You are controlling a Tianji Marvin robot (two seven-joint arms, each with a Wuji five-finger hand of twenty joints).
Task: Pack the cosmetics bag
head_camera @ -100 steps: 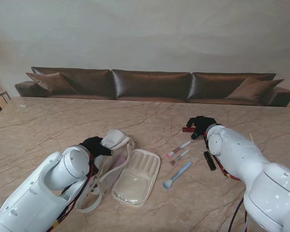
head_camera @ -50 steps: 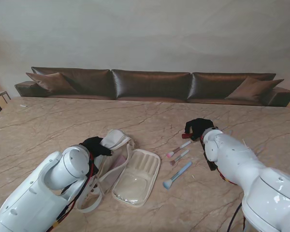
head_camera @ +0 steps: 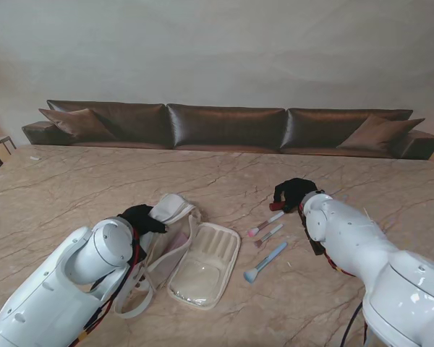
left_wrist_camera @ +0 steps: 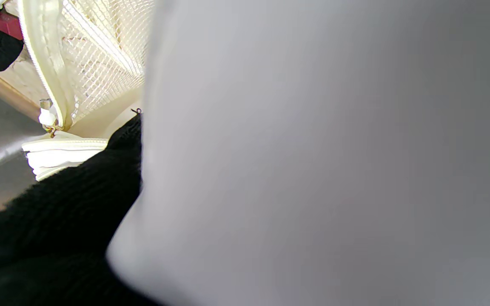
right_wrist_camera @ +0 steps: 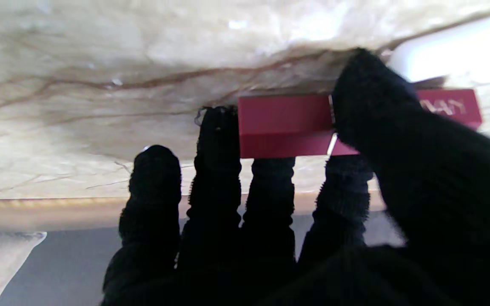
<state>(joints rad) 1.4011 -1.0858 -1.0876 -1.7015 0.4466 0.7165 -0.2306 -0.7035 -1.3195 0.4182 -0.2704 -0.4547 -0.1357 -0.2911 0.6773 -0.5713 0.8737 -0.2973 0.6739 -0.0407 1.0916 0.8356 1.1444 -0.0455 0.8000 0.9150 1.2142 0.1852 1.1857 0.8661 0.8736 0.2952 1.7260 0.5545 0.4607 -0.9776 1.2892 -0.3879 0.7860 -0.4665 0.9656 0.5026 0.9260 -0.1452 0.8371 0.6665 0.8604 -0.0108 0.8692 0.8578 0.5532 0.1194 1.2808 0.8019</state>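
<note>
The right hand (right_wrist_camera: 296, 204) pinched a red box (right_wrist_camera: 285, 125) against the worktop (head_camera: 94, 181), well right of the bag (head_camera: 192, 253); that shallow fingertip grip could slip. The left hand's (head_camera: 139, 217) grip was on the bag's raised flap.

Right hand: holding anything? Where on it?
Yes. The right hand pinches the red box near its middle, thumb on one long side, fingers on the other. The box is still at the table.
</note>
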